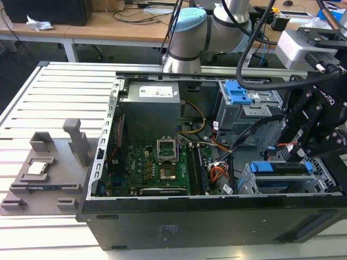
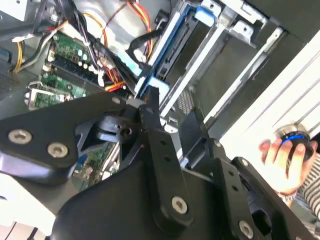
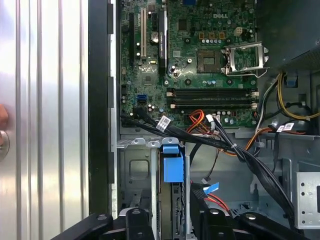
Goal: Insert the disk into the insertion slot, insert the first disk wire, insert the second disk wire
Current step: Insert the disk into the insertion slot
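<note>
- the black two-finger gripper (image 1: 304, 145) is pointing down just above the low silver-grey perforated metal insertion slot (image 1: 245, 185), with its fingers (image 2: 150, 107) spread and pinching nothing.
- the flat blue-framed disk (image 1: 280, 174) is sitting inside that slot.
- in the second wrist view, a person's hand (image 2: 282, 162) is gripping a round black knob (image 2: 295, 141) well apart from the slot.
- in the first wrist view, black cables (image 3: 200, 137) are crossing the slot.

The arm (image 1: 190, 32) holds its pincer (image 1: 301, 146) pointing downward.

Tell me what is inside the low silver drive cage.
The blue-framed disk sits inside the insertion slot, its blue end tabs showing. Its label and connectors are covered by the slot's metal walls.
</note>
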`<state>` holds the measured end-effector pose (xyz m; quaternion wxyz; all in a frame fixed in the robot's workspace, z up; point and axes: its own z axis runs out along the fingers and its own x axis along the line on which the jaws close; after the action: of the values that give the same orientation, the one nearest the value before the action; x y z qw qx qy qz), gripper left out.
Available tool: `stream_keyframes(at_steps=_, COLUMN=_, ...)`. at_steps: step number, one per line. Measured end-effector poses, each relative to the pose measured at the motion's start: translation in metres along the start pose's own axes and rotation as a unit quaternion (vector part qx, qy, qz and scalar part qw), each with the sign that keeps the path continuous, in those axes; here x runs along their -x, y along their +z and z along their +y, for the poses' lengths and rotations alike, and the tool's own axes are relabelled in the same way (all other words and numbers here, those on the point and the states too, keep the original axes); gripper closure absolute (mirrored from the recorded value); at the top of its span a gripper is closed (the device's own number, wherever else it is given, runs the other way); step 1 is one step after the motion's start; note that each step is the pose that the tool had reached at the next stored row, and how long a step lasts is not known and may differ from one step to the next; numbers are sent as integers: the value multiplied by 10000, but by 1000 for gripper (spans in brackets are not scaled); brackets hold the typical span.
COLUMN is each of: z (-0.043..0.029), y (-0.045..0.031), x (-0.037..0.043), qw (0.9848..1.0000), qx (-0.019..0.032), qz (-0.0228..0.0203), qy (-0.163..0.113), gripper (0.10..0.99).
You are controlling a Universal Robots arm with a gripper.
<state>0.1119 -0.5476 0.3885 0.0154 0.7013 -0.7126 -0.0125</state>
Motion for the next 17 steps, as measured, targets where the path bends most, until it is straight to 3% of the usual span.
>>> stream_keyframes(at_steps=3, z=0, y=0, x=0, qw=10000, qx=0, qz=1, qy=0, gripper=667)
stream_keyframes(at_steps=4, z=0, y=0, x=0, qw=10000, qx=0, qz=1, qy=0, gripper=792)
stream_keyframes(at_steps=5, z=0, y=0, x=0, qw=10000, qx=0, qz=0, qy=0, gripper=851)
stream_keyframes(at_steps=6, z=0, y=0, x=0, qw=10000, qx=0, qz=1, qy=0, gripper=851)
stream_keyframes(at_steps=8, z=0, y=1, x=0, qw=10000, qx=0, qz=0, qy=0, gripper=973)
stream_keyframes(at_steps=17, z=0, y=2, x=0, qw=10000, qx=0, qz=0, qy=0, gripper=980)
